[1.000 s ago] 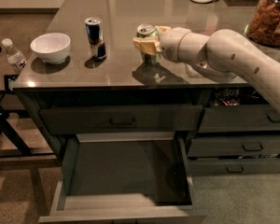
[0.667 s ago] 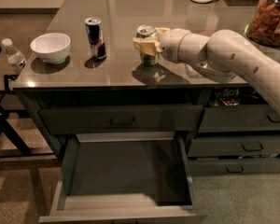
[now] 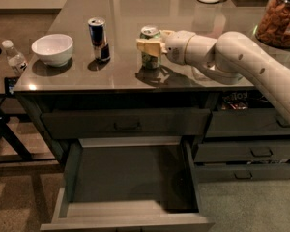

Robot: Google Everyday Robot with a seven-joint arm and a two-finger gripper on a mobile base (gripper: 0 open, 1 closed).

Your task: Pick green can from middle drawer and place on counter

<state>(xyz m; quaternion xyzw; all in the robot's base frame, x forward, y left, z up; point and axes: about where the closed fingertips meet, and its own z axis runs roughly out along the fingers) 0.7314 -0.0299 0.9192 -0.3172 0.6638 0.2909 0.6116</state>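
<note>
We see the green can (image 3: 150, 60) standing upright on the counter (image 3: 135, 6), just above the middle of the frame and near the counter's front edge. The gripper (image 3: 147, 41) is at the can's upper half. Its cream fingers (image 3: 144, 46) are clamped on the can, one crossing the front of it below the silver top. The pale arm (image 3: 246, 57) runs from the gripper to the right edge of the frame.

Left of the can, well apart, a slim blue-and-silver can (image 3: 99, 39) stands upright, and further left sits a white bowl (image 3: 52, 49). A jar of snacks (image 3: 280, 16) stands at the upper right.

Below the counter, the middle drawer (image 3: 67, 178) is pulled out toward the bottom of the frame. At the left edge we see a small water bottle (image 3: 13, 57).
</note>
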